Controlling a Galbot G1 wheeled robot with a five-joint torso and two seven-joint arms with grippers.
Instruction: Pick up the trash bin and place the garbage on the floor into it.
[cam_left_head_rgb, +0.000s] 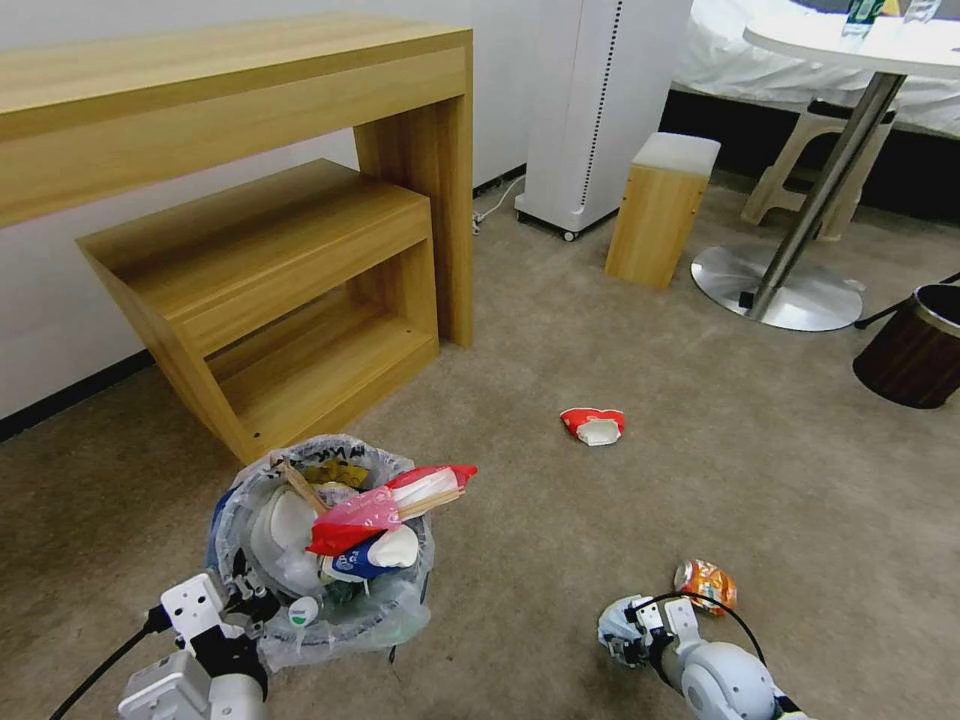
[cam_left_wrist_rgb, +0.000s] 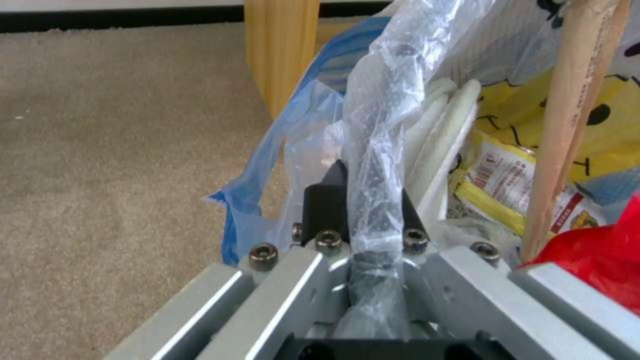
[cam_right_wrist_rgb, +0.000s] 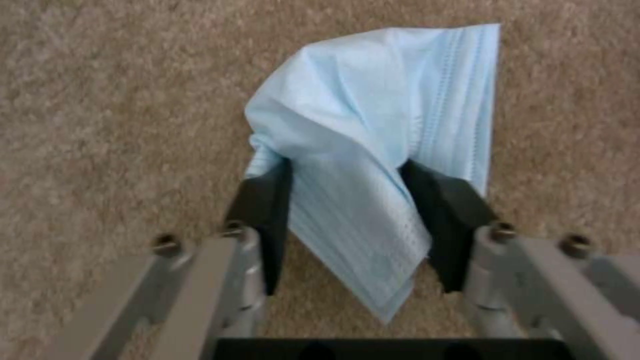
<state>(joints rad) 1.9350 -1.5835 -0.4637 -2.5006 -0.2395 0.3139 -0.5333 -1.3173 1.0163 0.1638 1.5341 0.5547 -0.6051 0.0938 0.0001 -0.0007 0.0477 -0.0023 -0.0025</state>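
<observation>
The bin (cam_left_head_rgb: 320, 560) sits near left on the floor (cam_left_head_rgb: 620, 520), already stuffed with litter, and my left gripper (cam_left_wrist_rgb: 363, 220) is clamped on its bagged rim. My right gripper (cam_right_wrist_rgb: 347, 220), low at near right, is still closing its fingers (cam_right_wrist_rgb: 263, 210) around a blue mask (cam_right_wrist_rgb: 373, 130), so I judge this the mask pickup step. Next I'd need to carry it left over the bin and drop it; an orange drink can (cam_left_head_rgb: 706, 584) just beside that gripper and a red-white cup (cam_left_head_rgb: 594, 425) farther out are not yet collected.
</observation>
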